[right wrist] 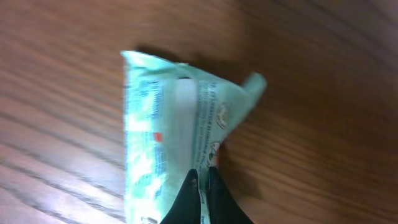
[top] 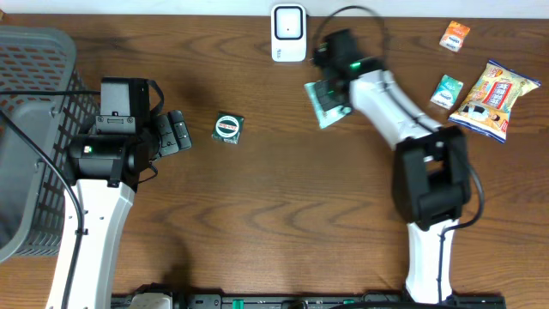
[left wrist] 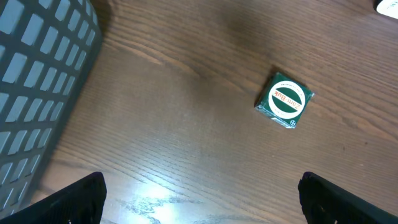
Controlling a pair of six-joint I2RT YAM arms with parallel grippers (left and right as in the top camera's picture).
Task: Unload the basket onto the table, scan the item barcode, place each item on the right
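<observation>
R claw is pressed together on a pale green packet, pinching its lower edge so the printed face hangs free of the fingers. From overhead the packet sits top centre of frame, just below-right of the white scanner. It's prob. held there so the code can be turned to the scanner's face. Can't tell if it's lifted off the desk or touching it.

L claw is spread wide w/ nothing in it, mid-left of frame between the basket and a small green box. Likely idle, w/ the next item in reach.

Views:
- **R wrist cam:** only one showing the pinch itself. Print on the packet is blurred, no barcode readable. No scanner in shot, so alignment comes from overhead only.
- **L wrist cam:** box lies flat, round label up, well apart from both fingers.
- **Overhead:** alone shows a chip bag and two small packs at upper right, apart from both arms.
</observation>
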